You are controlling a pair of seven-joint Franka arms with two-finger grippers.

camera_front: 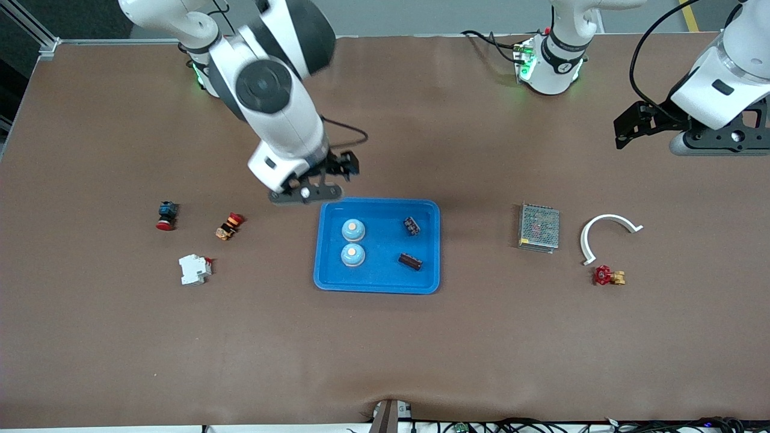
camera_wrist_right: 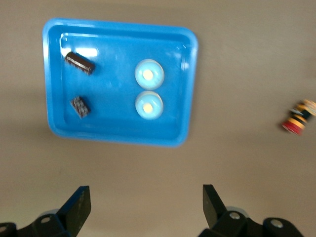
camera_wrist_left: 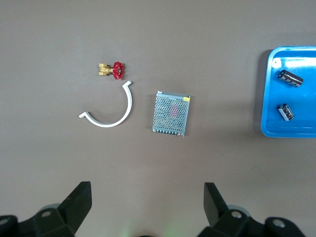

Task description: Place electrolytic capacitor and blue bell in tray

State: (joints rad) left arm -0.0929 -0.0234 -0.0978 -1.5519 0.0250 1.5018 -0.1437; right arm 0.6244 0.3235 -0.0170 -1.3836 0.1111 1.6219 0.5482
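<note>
Already in blue tray point(camera_front: 377, 282): two blue bells point(camera_front: 353, 229), two capacitors point(camera_front: 410, 261). Right gripper point(camera_front: 328, 178) spread, empty, over tray's farther rim. Left gripper point(camera_front: 631, 129) spread, empty, waiting above the left arm's table end.

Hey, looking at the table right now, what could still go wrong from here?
1. The right gripper, fingers open, hangs high above the tray's rim at the edge nearest the robots; a low sweep might clip it and shift the tray.
2. The two bells sit almost touching, so a bump could knock one into the other.
3. The two capacitors lie loose on their sides and could slide if the tray is jolted.
The left gripper waits open, away from the tray.
</note>
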